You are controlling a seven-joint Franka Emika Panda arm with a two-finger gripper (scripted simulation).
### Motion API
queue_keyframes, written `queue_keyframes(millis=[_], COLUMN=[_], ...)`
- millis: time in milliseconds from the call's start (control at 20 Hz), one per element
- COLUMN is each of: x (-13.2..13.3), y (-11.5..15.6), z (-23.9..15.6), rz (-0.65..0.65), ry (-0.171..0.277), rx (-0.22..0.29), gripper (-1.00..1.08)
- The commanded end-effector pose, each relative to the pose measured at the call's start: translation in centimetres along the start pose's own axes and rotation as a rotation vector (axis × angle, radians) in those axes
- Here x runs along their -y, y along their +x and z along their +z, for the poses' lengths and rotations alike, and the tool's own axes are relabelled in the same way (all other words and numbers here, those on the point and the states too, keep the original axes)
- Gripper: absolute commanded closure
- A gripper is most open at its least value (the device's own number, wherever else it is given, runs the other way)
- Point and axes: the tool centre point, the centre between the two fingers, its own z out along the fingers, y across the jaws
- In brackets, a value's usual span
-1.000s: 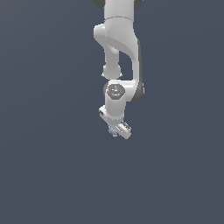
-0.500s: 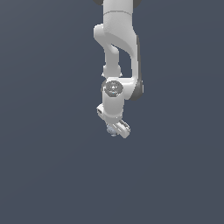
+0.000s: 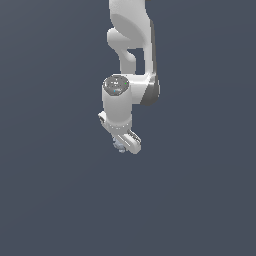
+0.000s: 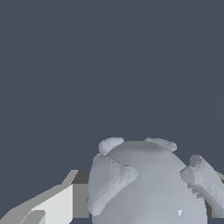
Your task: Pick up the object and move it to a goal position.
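Exterior view, plain dark slate-grey background (image 3: 45,200) on the left, nothing else on it. At centre, 1 white arm (image 3: 131,45) comes down from the top edge, bends at a joint with a dark grey cap, and ends in the wrist housing with a round grey disc on top. Below it, the gripper (image 3: 125,145) points downward, angled toward the exterior view's right. The object (image 3: 119,146), a small pale grey-blue knobbly ball, shows only as a sliver peeking out at the gripper's lower left edge, tucked against the fingers.

Wrist view: the object (image 4: 148,183) fills the lower middle, rounded with several raised bumps. 1 white finger (image 4: 52,205) sits touching its side; a second finger edge shows at the far side. Gripper is clamped on the object.
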Motion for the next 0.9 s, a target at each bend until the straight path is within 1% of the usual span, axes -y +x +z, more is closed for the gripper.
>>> queue_keyframes(millis=[0, 550, 850], x=[-0.4, -2.0, -2.5], y=[1.3, 7.4, 10.0], z=[-2.4, -13.0, -17.2], rz=[0.000, 0.000, 0.000], ry=[0.000, -0.001, -0.001], rx=[0.000, -0.001, 0.000], gripper=[1.08, 1.08, 1.08])
